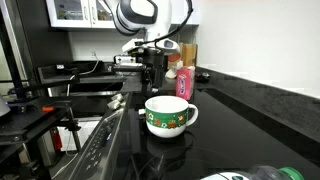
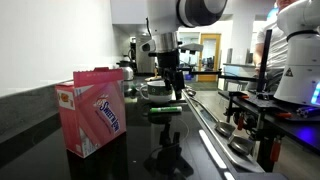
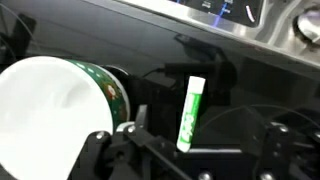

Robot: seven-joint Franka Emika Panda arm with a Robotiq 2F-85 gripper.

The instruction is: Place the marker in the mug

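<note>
A green and white marker (image 3: 190, 112) lies flat on the black countertop; it also shows in an exterior view (image 2: 163, 111). A white mug with a green patterned band (image 1: 168, 115) stands upright beside it, at the left in the wrist view (image 3: 55, 115). My gripper (image 3: 188, 150) is open, a hand's width above the counter, with one finger on each side of the marker's near end. It hangs over the marker in an exterior view (image 2: 173, 88) and sits behind the mug in an exterior view (image 1: 150, 75), where the marker is mostly hidden.
A pink sweetener box (image 2: 95, 112) stands on the counter near the wall; it also shows in an exterior view (image 1: 183, 82). A stove with a control panel (image 3: 230, 12) borders the counter. A second robot base (image 2: 290, 50) stands beyond the stove.
</note>
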